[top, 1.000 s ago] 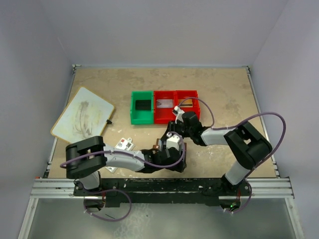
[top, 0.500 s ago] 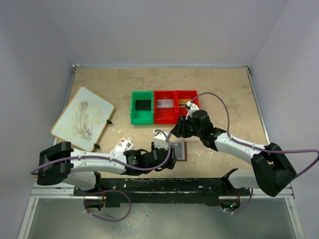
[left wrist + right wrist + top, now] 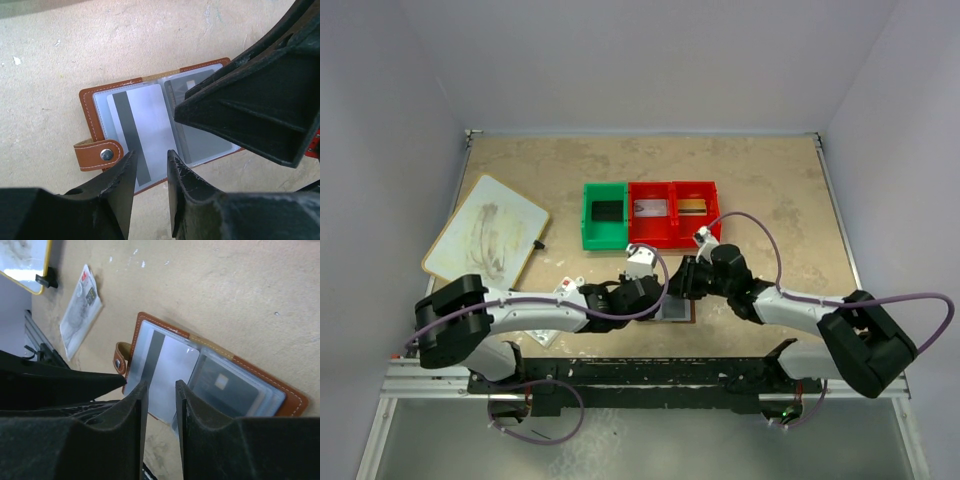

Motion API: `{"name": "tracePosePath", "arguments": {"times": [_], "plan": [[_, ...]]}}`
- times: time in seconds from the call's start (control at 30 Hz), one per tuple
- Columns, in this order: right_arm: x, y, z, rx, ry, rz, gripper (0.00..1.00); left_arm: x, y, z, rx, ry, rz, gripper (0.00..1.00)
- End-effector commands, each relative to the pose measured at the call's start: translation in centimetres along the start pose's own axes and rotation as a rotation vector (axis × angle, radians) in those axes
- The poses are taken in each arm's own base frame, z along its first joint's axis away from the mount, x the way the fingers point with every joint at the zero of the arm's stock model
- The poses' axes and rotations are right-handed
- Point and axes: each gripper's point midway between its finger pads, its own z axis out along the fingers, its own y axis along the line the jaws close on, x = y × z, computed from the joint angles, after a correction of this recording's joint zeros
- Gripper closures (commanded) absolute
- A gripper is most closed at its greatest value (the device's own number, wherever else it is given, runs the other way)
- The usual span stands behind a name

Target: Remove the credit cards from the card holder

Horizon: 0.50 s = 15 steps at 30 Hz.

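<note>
Brown leather folding card holder (image 3: 145, 112) lies opened flat on the tan table (image 3: 770, 190) at front centre, clear pockets up. Left gripper (image 3: 151, 156) and right gripper (image 3: 161, 386) each hover over it, fingers narrowly apart, pinching nothing. Best to pin the leather edge with one while the other nips the dark-striped white card (image 3: 137, 130) and slides it along its pocket. Both wrist views show the second card's chip (image 3: 219, 383), in the left's just beside the right gripper

Right gripper (image 3: 160, 386) crowds left gripper (image 3: 150, 153) above card holder (image 3: 145, 107).
</note>
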Motion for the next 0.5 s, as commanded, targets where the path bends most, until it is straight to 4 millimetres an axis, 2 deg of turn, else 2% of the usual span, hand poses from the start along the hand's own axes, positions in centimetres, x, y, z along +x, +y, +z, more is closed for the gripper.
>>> {"name": "tracePosePath", "arguments": {"times": [0.0,0.27,0.47], "plan": [[-0.2,1.9,0.0,-0.091,-0.008,-0.014,0.69,-0.7,-0.8,0.3,0.009,-0.002,0.026,0.73],[1.7,1.2,0.9,-0.095,0.067,-0.003,0.70,1.5,2.3,1.4,-0.129,0.039,0.053,0.79],[2.6,-1.1,1.2,0.005,0.085,0.025,0.69,3.4,3.8,2.1,-0.188,0.085,0.081,0.85]]}}
